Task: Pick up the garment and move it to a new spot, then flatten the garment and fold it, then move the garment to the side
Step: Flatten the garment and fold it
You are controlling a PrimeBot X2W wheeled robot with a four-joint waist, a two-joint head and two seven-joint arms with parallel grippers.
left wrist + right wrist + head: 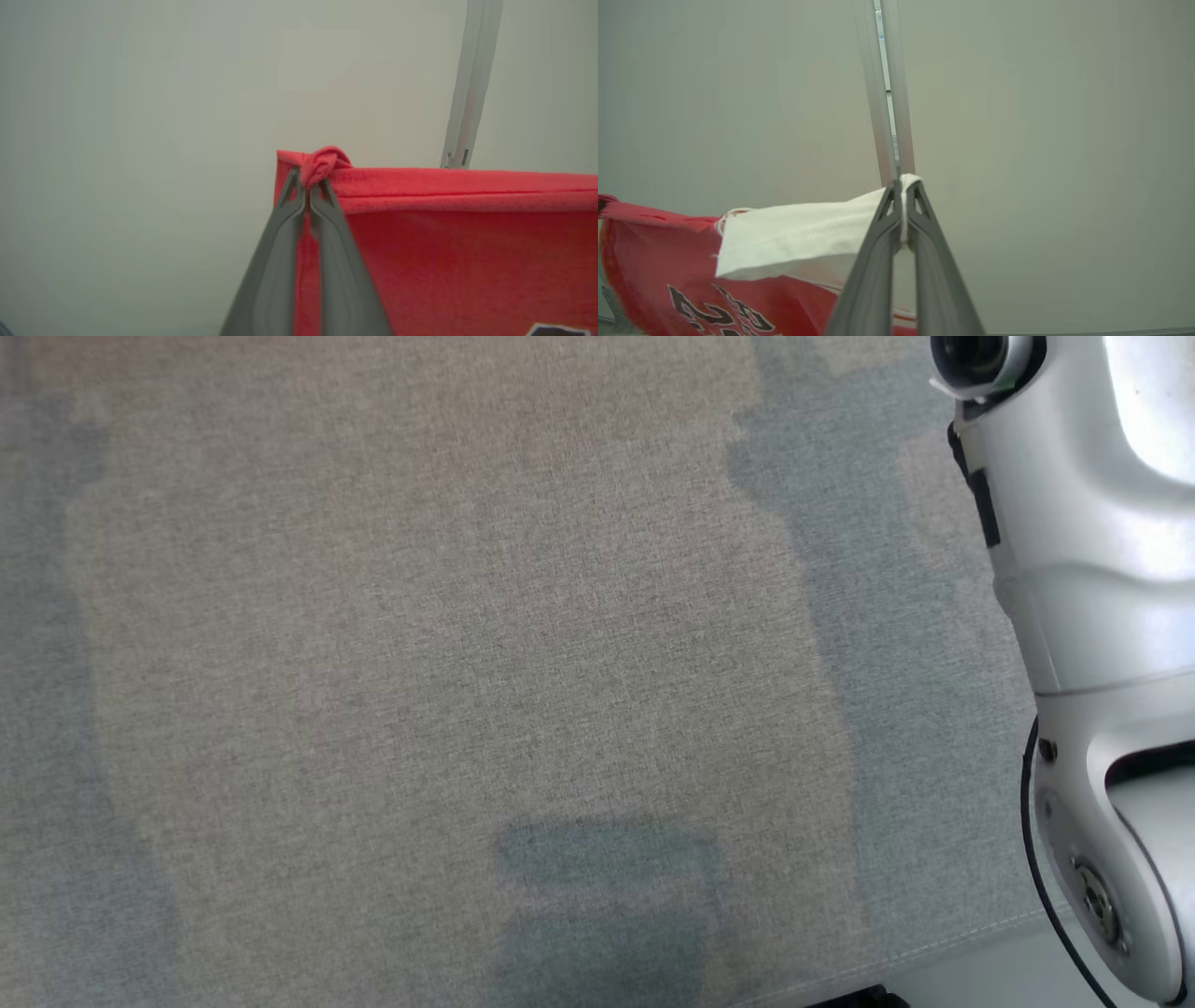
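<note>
You have the garment hanging in the air, stretched between both arms. As I read it, the job now is to carry it over the grey cloth-topped counter and lay it down spread out. Move the two arms together, at one pace and one height, with the top hem as taut and level as it looks in the left wrist view; if one side dips, the cloth will likely bunch on landing. Let the bottom edge touch first, then draw the top away so it settles flat. Mind the grips: your left gripper is pinched tight on a small bunched knot at the red corner. Your right gripper is closed on the edge of a white panel, perhaps a sleeve, with very little cloth past the tips, so a jerk could pull either end free. Both grippers point toward a pale wall with an upright metal strip, and a pale arm runs along the right edge of the head view
</note>
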